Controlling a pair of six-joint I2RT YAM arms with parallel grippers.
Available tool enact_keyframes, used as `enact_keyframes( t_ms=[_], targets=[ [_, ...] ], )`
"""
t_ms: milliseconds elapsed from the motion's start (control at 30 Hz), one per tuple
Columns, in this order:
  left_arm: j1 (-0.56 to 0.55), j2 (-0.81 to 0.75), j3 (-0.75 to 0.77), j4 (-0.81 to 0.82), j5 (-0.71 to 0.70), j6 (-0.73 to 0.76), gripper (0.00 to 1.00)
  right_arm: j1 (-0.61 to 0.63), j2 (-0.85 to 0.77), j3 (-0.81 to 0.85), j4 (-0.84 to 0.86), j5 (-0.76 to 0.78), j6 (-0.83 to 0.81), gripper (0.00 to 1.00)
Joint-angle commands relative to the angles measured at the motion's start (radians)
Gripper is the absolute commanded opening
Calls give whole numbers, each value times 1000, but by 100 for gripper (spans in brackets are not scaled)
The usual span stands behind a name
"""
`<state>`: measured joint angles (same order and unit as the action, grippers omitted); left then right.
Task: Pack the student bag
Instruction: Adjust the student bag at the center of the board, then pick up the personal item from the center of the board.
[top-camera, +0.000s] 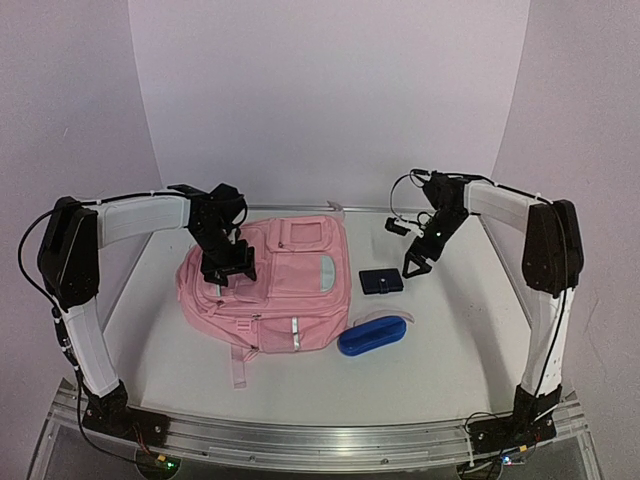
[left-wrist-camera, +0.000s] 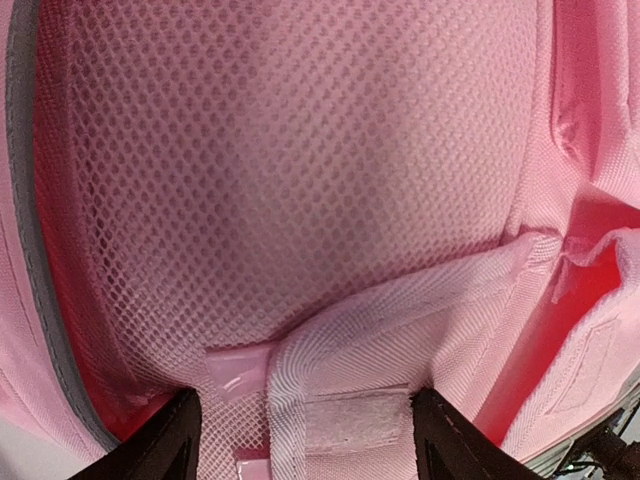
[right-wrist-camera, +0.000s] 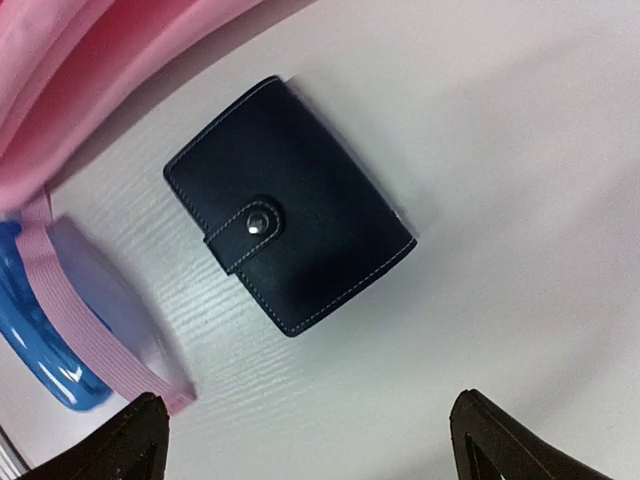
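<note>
1. The bag lies flat on the table, left of centre, front up. It is soft, floppy fabric and probably light. Lifted by one point it would likely sag and fold, and its openings would slump shut.
2. The best holds look like a strap, a seam or a zip edge. The mesh offers little to pinch.
3. The left gripper sits on the bag's far left part, jaws spread. A strap lies between them unpinched.
4. The right gripper hovers over a dark wallet, well clear of the bag, jaws wide and empty.
5. A blue case lies just beside the bag's near right corner. Nothing blocks either item.
</note>
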<state>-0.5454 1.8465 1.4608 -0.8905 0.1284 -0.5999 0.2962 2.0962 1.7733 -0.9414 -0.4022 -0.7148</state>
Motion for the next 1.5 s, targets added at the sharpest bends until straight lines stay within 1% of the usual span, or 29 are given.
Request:
enact_keyframes(
  t_ms=[0,100,167,233,333,400,567,667,767,900,1000,1200,1300,1367,1467],
  targets=[
    [7,16,31,-60,33,26,75,18,48,75,-49,14,-437,98],
    [7,19,49,-78,32,25,77,19,109,135,-48,-28,-549,98],
    [7,17,60,-93,29,23,78,23,156,177,-50,-40,-587,98],
    [7,12,68,-104,25,18,82,28,198,210,-52,-38,-615,98],
    [7,1,75,-113,23,9,85,39,233,218,-54,-25,-663,98],
    [7,-8,76,-117,23,5,91,44,255,224,-54,-20,-683,98],
    [7,-22,75,-127,17,-8,94,46,309,249,-62,-9,-682,98],
    [7,-29,81,-135,5,-11,94,47,318,230,-64,0,-691,94],
    [7,-34,91,-140,-9,-11,95,49,316,206,-62,12,-682,86],
    [7,-63,112,-116,-9,-6,96,49,295,181,-62,16,-656,67],
    [7,-95,135,-95,-15,-2,97,49,269,156,-62,12,-648,60],
    [7,-157,220,-80,-30,9,98,35,180,180,-72,-29,-553,55],
    [7,-153,279,-76,2,4,98,24,112,186,-82,-71,-514,55],
    [7,-134,308,-55,70,-4,96,22,57,186,-94,-105,-495,55],
    [6,-93,325,20,227,-38,91,23,-18,195,-102,-178,-442,56]
  ],
)
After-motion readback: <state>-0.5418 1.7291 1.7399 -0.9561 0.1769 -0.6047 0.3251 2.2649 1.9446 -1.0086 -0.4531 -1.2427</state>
